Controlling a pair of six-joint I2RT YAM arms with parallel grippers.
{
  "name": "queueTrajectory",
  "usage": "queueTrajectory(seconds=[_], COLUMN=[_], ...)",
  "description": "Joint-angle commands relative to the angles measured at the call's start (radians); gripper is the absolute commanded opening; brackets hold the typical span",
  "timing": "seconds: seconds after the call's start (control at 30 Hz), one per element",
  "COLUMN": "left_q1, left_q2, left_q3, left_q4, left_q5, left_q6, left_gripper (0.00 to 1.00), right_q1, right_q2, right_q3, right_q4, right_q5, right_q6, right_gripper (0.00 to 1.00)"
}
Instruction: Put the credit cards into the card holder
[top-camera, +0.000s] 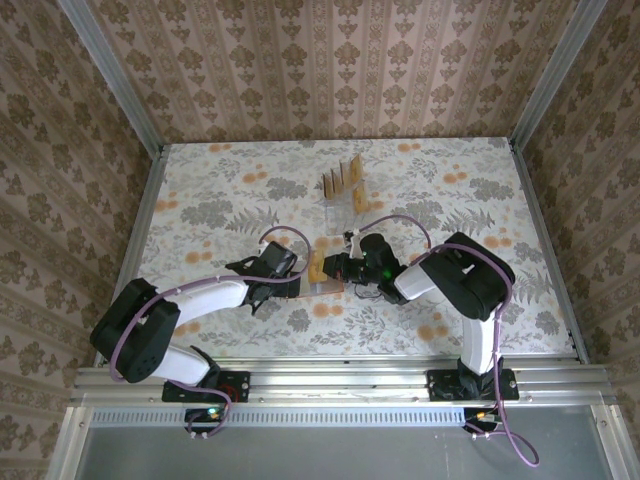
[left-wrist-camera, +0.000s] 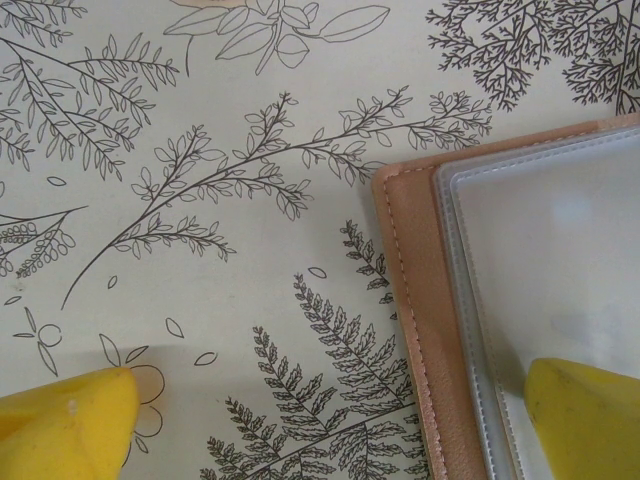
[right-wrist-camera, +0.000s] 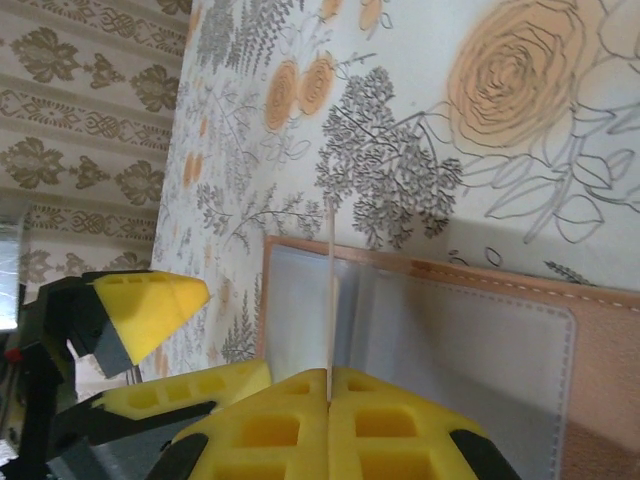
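Note:
The card holder (top-camera: 328, 287) lies open on the table between my two grippers, a reddish-brown wallet (left-wrist-camera: 420, 300) with clear pockets (right-wrist-camera: 480, 340). My right gripper (right-wrist-camera: 329, 385) is shut on one tan credit card (right-wrist-camera: 329, 280), seen edge-on and held upright over the holder's left pocket; from above this card (top-camera: 316, 266) stands on edge at the right gripper (top-camera: 335, 266). My left gripper (left-wrist-camera: 325, 425) is open, straddling the holder's left edge. Its right fingertip (left-wrist-camera: 585, 420) rests on the clear pocket and its left fingertip (left-wrist-camera: 65, 425) sits on the tablecloth. More credit cards (top-camera: 342, 178) stand farther back.
A clear stand (top-camera: 358, 200) holds the other cards at the table's middle back. The left gripper's yellow fingers (right-wrist-camera: 150, 305) sit close beside the held card in the right wrist view. Patterned walls enclose the floral table (top-camera: 220, 200) on three sides.

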Motion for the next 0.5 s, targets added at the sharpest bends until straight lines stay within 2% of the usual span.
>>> queueTrajectory(seconds=[0.0, 0.47], left_q1=[-0.003, -0.003], left_q2=[-0.005, -0.005], left_q3=[-0.018, -0.019], left_q4=[-0.047, -0.046], left_q5=[-0.015, -0.015], left_q6=[-0.006, -0.004], left_gripper=[1.0, 1.0], right_q1=[0.005, 0.018], right_q2=[0.024, 0.037], right_q3=[-0.019, -0.045], right_q4=[0.041, 0.058], right_q5=[0.008, -0.019], right_q6=[0.0, 0.009], right_gripper=[0.0, 0.0])
